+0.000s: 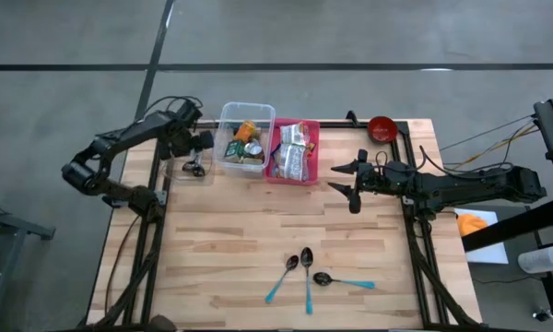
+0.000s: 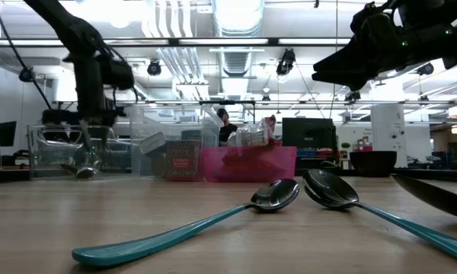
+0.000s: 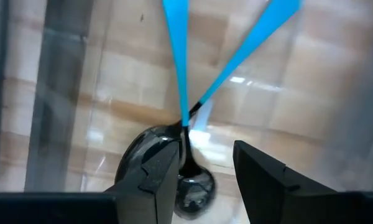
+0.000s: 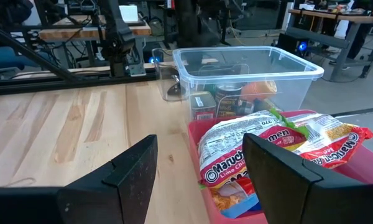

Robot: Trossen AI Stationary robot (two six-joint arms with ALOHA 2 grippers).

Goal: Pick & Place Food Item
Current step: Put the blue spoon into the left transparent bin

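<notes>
Wooden worktop with bins at the far edge and spoons at the near edge

Left end effector hangs inside a small clear box at the far left, fingers apart either side of two teal-handled spoons lying in it, gripping nothing; by my reading that is a drop-off just finished, so the next move should be a straight lift clear of the box walls. Right end effector hovers near the red tray, fingers well apart and empty, aimed at the noodle packets in it, labelled "Maruchan Ramen". A clear tub beside the tray holds cans and small packs, labels unreadable. Three more spoons lie on the worktop, and a red bowl sits at the far right corner
</notes>
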